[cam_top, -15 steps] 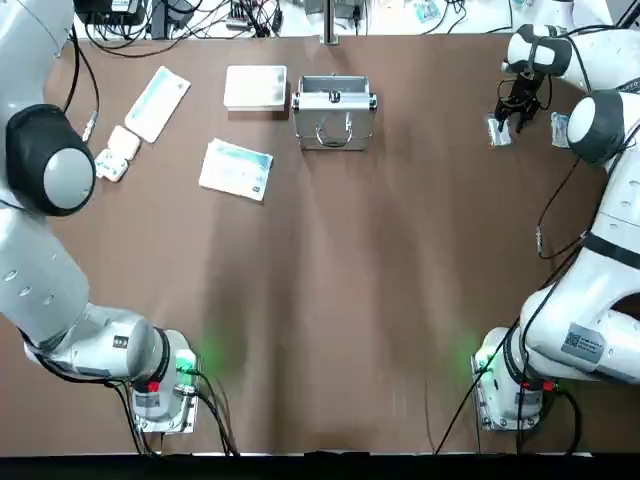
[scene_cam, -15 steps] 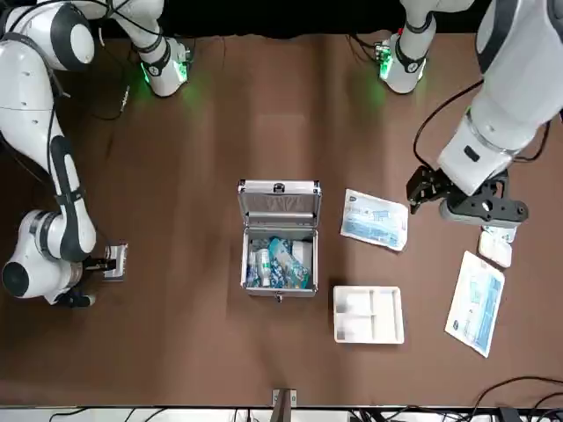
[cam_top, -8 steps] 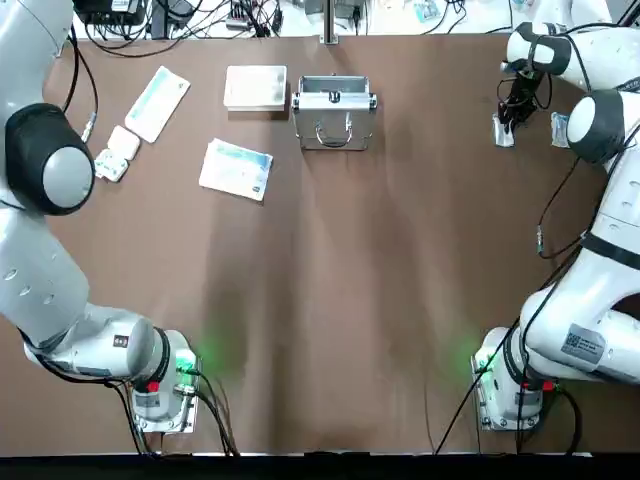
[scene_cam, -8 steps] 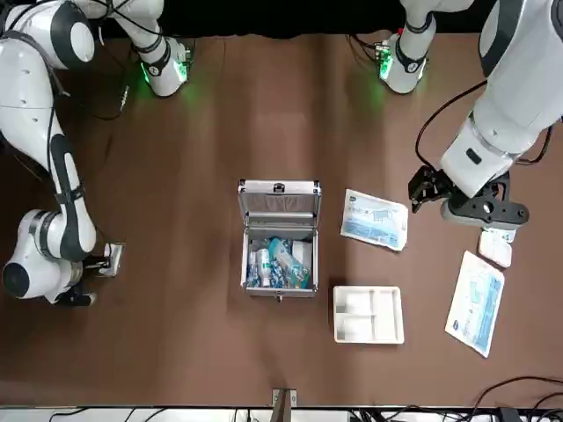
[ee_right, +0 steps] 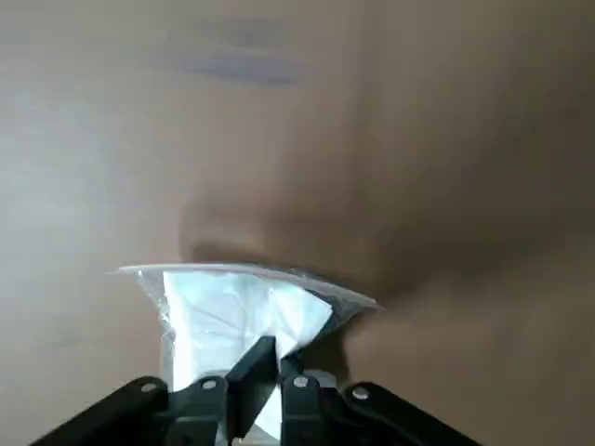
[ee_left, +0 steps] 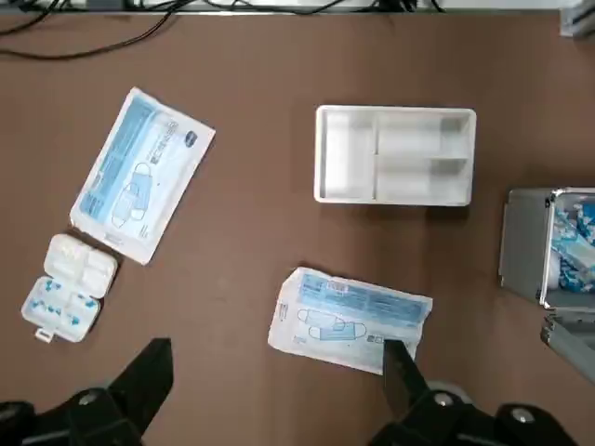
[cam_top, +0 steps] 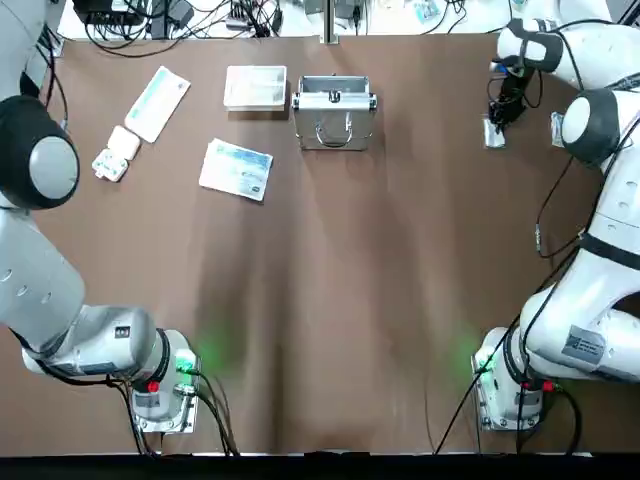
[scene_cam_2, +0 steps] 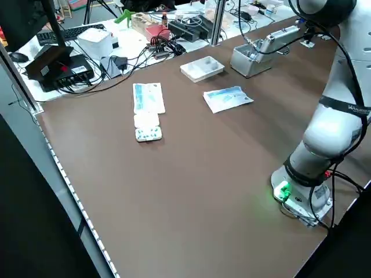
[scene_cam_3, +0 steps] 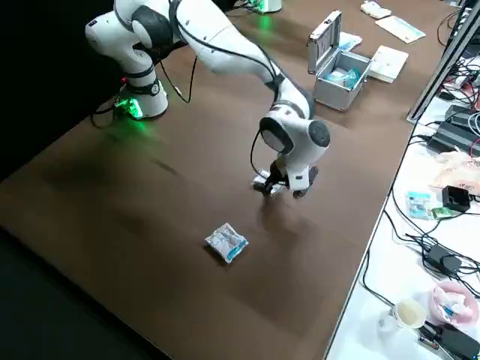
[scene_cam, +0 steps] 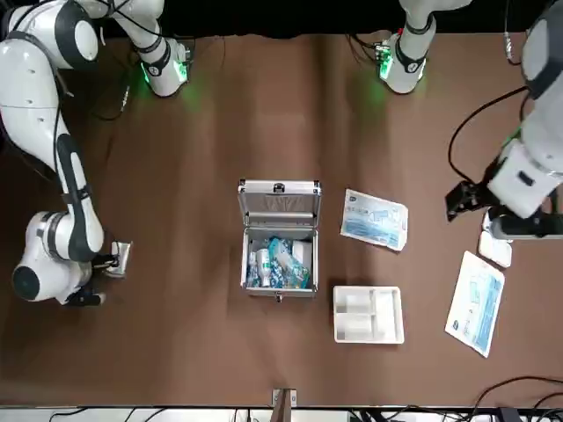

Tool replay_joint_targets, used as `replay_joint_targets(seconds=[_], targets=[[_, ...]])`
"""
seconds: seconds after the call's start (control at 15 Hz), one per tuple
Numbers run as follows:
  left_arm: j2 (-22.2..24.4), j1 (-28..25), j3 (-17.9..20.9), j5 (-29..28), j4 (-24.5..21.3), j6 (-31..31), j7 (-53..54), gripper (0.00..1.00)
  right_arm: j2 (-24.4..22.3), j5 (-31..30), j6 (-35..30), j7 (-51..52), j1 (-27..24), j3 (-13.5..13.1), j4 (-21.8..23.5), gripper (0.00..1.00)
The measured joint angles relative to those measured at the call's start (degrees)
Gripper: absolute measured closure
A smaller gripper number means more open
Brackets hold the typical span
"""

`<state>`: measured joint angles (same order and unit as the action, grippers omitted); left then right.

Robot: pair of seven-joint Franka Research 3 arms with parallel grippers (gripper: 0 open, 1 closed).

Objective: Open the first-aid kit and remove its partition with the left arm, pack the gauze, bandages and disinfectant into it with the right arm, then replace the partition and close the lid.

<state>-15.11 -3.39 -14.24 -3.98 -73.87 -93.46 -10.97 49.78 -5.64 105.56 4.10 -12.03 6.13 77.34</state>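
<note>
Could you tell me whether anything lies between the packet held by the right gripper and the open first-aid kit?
Nothing visible does. The right gripper is shut on a gauze packet near the table's right side, and only bare table lies between it and the open first-aid kit. The white partition tray sits beyond the kit.

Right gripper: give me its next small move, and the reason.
Probably lift straight up, then swing toward the first-aid kit. The right gripper is shut on the gauze packet low at the table, and the kit stands open with its partition out beside it. The left gripper hangs open on the kit's far side.
</note>
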Motion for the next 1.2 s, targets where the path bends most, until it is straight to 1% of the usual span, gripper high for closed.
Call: replay_joint_targets(seconds=[0.13, 0.33, 0.47, 0.6, 0.73, 0.87, 0.93, 1.0, 1.2], targets=[[1.2, -2.5, 0.0, 1.6, -0.5, 0.2, 2.5, 0.0, -0.4, 4.5, -4.0, -4.0, 3.5, 0.3, -2.5, 0.9], [2.5, -3.4, 0.3, 1.8, -0.6, 2.6, 6.1, 0.0, -1.6, 11.4, -8.8, -13.3, 9.8, 0.8, -6.5, 0.9], [3.1, -4.5, 0.2, 1.8, -0.8, 3.0, 6.6, 0.0, -2.0, 16.6, -9.3, -20.1, 14.4, 1.1, -9.2, 0.9], [3.2, -5.5, 0.2, 1.8, -1.1, 3.1, 7.1, 0.0, -2.1, 19.2, -9.2, -26.4, 18.8, 1.2, -11.9, 0.9], [3.2, -5.6, 0.1, 1.8, -1.6, 3.6, 7.2, 0.0, -2.1, 22.5, -8.5, -30.1, 22.4, 1.3, -14.2, 0.9], [3.2, -5.6, 0.0, 1.8, -1.8, 3.6, 7.2, 0.0, -2.1, 25.8, -5.3, -31.8, 25.6, 1.5, -15.3, 0.9], [3.2, -5.6, -0.1, 1.8, -1.8, 3.6, 7.2, 0.0, -2.0, 26.9, 1.3, -33.2, 28.9, 1.5, -15.3, 0.9], [3.2, -5.6, -0.1, 1.8, -1.8, 3.7, 7.2, 0.0, -1.8, 27.0, 5.4, -33.7, 30.5, 1.5, -15.3, 0.9], [3.2, -5.7, -0.1, 1.8, -1.8, 3.7, 7.2, 0.0, -0.6, 27.0, 14.3, -33.9, 34.7, 1.5, -15.2, 0.89]])
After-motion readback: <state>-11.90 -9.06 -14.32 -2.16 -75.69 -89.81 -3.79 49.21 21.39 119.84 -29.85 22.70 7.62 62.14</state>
